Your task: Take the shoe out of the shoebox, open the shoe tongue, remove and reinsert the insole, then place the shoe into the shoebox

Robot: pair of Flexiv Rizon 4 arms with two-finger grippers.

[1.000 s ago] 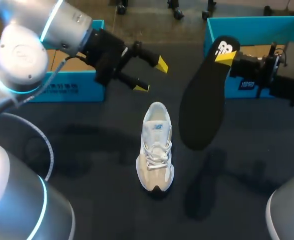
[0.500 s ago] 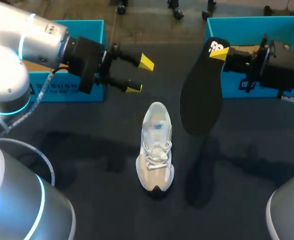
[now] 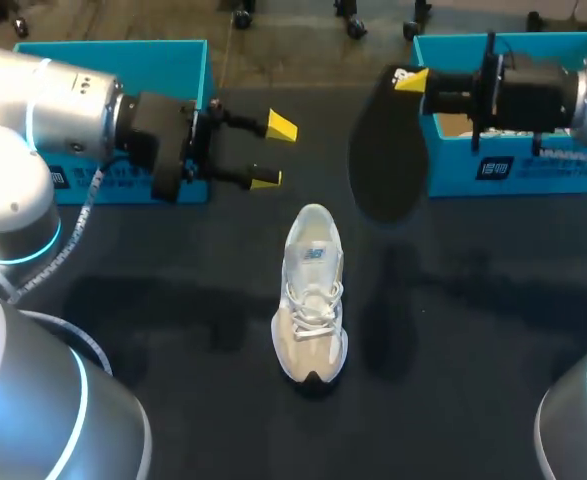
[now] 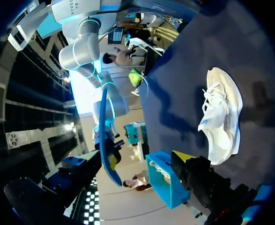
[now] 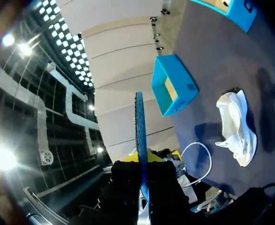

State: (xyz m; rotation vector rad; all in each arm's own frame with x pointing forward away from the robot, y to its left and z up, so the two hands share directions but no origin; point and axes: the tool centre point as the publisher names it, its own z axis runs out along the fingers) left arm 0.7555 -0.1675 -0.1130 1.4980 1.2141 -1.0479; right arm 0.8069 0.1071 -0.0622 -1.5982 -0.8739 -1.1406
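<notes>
**A:** How far along is it?

**B:** The shoe (image 3: 311, 295) is out of its box and stands mid-table (image 3: 173, 340), toe toward 6 o'clock. The insole (image 3: 386, 160) is out too. The right gripper (image 3: 410, 79) pinches one end of it, and it hangs in the air at the shoe's 1 o'clock.

**A:** And the left gripper (image 3: 271, 153)?

**B:** Its fingers are wide apart and empty, hovering at the shoe's 11 o'clock.

**A:** What's left?

**B:** By my reading, reinserting the insole, then boxing the shoe. One box (image 3: 163, 55) sits at 10 o'clock, the other (image 3: 553, 170) at 2 o'clock. I cannot tell how far the tongue is open.
</notes>
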